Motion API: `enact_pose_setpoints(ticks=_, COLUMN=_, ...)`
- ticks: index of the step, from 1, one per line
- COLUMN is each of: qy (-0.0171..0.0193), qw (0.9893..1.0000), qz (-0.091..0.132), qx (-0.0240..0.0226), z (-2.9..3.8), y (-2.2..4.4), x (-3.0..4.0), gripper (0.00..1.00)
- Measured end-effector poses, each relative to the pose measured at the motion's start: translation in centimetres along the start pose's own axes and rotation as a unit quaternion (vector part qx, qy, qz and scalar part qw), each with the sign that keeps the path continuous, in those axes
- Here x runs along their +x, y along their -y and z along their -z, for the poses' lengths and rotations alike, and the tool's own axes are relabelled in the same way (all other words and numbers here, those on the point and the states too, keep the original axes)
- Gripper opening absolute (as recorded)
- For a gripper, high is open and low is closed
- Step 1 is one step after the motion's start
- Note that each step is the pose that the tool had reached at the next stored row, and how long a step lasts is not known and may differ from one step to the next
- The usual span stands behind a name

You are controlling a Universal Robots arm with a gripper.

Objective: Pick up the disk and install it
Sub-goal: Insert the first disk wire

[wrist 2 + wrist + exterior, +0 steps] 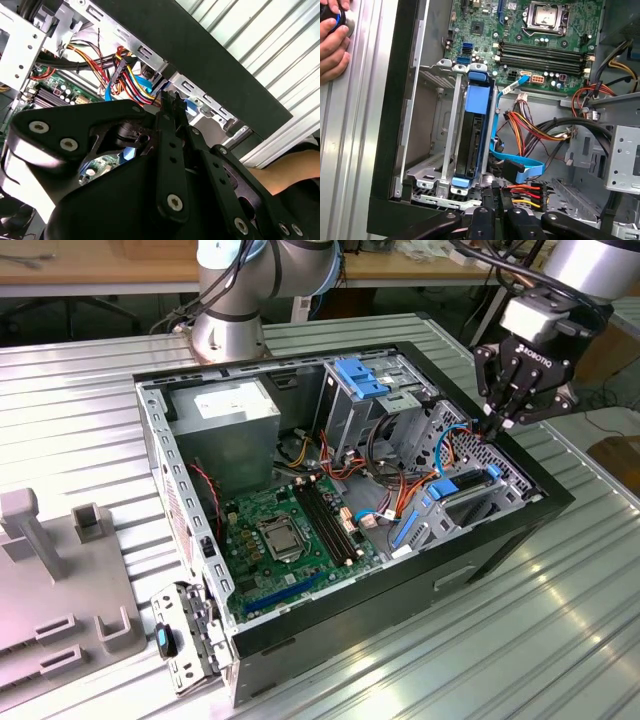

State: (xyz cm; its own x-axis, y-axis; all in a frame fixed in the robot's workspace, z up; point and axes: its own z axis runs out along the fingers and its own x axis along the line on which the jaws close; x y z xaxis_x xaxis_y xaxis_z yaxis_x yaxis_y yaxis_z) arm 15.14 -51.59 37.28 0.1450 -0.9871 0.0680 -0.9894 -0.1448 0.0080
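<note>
Table (560, 640) is ribbed bare metal, pretty shiny. Case (520, 530) has a matt black shell with dull grey sheet steel inside. The disk (472, 132) is a dark matt slab in smooth, glossy blue plastic. Gripper (497, 420) looks matt black; grey matt plastic blocks (30, 530) sit at 9 o'clock in the exterior view.

"Is it bright?"

"Yes. In the exterior view soft, even light comes from above. The metal table (560, 640) has white shiny stripes, most at the near end on the exterior view's right."

"Any dark spots?"

"Inside the computer case (420, 592), shade sits under its walls. In the second wrist view the black gripper (170, 107) looks very dark, and the table behind glows almost white. In the first wrist view the green board (520, 30) is well lit."
</note>
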Motion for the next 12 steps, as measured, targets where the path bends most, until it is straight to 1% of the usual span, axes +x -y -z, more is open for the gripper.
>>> enact_pose_setpoints(ticks=3, qy=0.0001, qw=0.9999, qz=-0.012, qx=-0.0008, z=-0.08, y=-0.15, x=-0.03, gripper=0.16)
enact_pose_setpoints(ticks=7, qy=-0.0002, qw=0.9998, qz=-0.021, qx=0.0001, z=-0.27, y=-0.22, x=-0.06, gripper=0.16)
enact_pose_setpoints(ticks=10, qy=-0.0001, qw=0.9992, qz=-0.041, qx=-0.0012, z=-0.42, y=-0.23, x=-0.07, gripper=0.16)
enact_pose_setpoints(ticks=12, qy=0.0003, qw=0.9988, qz=-0.048, qx=-0.0017, z=-0.50, y=-0.23, x=-0.05, gripper=0.16)
